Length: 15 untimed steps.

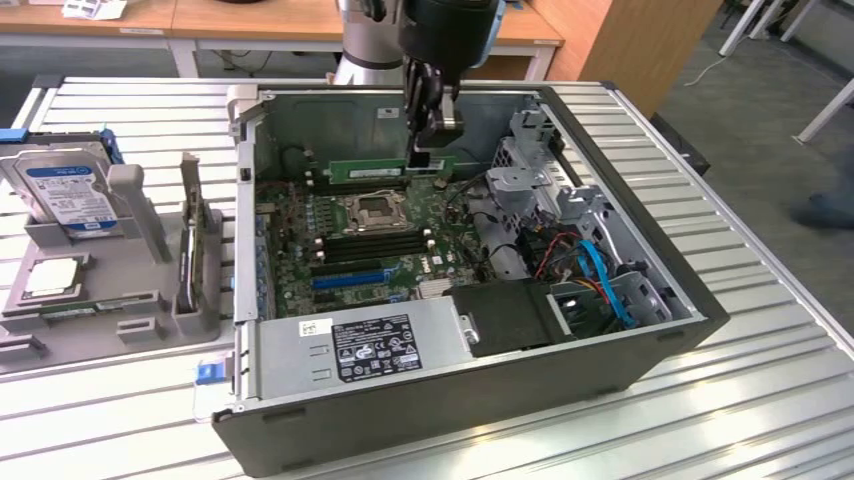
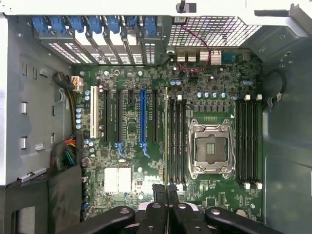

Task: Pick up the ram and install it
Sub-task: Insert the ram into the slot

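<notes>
Ram [image 1: 387, 167], a light, stiff, thin and fragile board, hangs on edge over the motherboard [image 1: 367, 235] inside the case [image 1: 641, 300], clenched at its upper long edge by the jaws of the gripper [image 1: 430, 155]; grip edges only, avoiding chips and contacts.

My arm [image 1: 367, 40] is a silver-grey tube at the exterior view's top centre, ending in a black wrist housing [image 1: 447, 30]. The black gripper [image 2: 168, 192] has round silver pivot bolts [image 2: 155, 206].
</notes>
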Available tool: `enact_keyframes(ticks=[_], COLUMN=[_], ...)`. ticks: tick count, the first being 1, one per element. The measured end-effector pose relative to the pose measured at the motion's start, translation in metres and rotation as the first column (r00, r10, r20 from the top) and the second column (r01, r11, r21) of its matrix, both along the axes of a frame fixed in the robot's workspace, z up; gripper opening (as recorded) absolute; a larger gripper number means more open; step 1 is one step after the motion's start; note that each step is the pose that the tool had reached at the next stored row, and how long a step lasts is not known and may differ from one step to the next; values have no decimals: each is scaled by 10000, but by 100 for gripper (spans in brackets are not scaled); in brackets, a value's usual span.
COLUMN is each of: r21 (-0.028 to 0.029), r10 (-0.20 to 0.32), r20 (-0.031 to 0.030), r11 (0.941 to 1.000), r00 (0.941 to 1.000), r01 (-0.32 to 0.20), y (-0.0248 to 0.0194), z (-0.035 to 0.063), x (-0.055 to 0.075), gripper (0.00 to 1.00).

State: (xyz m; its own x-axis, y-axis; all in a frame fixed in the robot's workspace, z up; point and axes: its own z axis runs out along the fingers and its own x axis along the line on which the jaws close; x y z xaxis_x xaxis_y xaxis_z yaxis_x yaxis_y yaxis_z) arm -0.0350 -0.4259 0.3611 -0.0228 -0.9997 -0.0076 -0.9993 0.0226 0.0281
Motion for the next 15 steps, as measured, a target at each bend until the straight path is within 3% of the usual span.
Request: enact_keyframes(ticks=[15], r21=[-3], r10=[0], r20=[-1], r11=[10000], r00=[10000], r01=[0], y=[0], z=[-106], x=[0], gripper=[12])
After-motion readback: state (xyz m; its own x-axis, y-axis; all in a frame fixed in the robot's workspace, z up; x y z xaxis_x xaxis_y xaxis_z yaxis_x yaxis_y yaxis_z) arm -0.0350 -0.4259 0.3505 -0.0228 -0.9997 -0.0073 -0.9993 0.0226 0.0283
